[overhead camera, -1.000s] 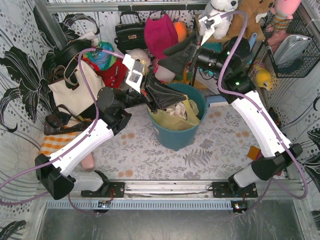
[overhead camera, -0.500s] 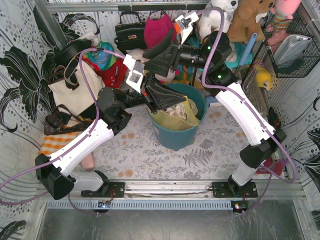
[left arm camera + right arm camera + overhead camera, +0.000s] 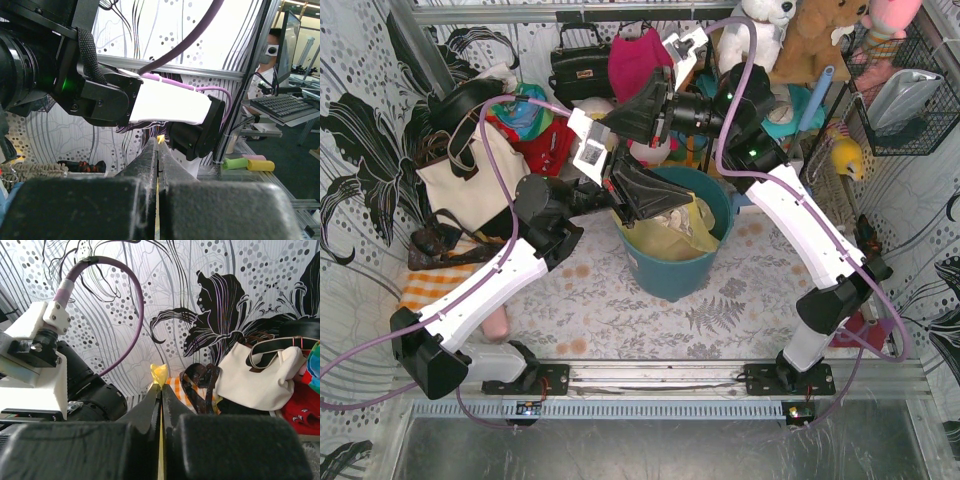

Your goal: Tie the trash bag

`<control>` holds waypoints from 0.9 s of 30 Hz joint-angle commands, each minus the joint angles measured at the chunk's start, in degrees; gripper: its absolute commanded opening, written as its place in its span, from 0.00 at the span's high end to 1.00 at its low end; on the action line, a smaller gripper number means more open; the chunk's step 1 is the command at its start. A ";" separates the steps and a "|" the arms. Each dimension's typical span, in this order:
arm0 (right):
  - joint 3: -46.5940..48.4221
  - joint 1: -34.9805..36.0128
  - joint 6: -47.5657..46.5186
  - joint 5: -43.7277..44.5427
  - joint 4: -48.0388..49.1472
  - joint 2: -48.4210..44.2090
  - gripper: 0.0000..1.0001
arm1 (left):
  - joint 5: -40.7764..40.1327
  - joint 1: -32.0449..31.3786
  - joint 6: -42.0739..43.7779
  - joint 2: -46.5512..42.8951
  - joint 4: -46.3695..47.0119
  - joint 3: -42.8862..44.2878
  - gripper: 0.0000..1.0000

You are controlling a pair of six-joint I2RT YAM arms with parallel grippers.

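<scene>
**A:** Step in hand?

**B:** Gathering the two ends for the knot, by the look of it. Left gripper [image 3: 158, 145] clamped tight on a thin sliver of the trash bag [image 3: 672, 238], with a speck of yellow just past the fingertips. Right gripper [image 3: 160, 387] closed the same way, pinching a small yellow tab that pokes out beyond its tips.

**A:** And the bulk of the bag?

**B:** Below both sets of jaws, seated in the teal bin [image 3: 670, 285], with crumpled white paper visible through the plastic. Left jaws low over the bin's mouth. Right jaws higher and beyond them, near but apart.

**A:** Next move?

**B:** A judgement only: cross the two held ends over one another above the bin, then tuck one under and draw apart to cinch. Calls for firm pinches on both sides, given thin crinkly film prone to slip or tear. Calls also for some slack, to avoid dragging the bin along.

**A:** Any writing?

**B:** None readable. Behind the left jaws, a white tag [image 3: 588, 152] with dark marks, too small to make out. Beyond the right jaws, a cream tote bag [image 3: 255, 382] with dark straps, no lettering seen.
</scene>
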 commanded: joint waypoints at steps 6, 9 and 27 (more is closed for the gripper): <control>-4.40 0.32 -4.32 8.35 1.32 -7.96 1.00 | 0.02 -0.22 1.22 -0.85 -0.07 1.51 1.00; -6.27 0.32 -4.92 10.50 2.14 -10.03 1.00 | -0.03 -0.18 1.27 -0.94 -0.16 1.62 1.00; -1.18 0.33 -3.79 2.40 2.37 -6.32 0.42 | -0.12 -0.23 0.99 -1.88 -0.10 0.91 1.00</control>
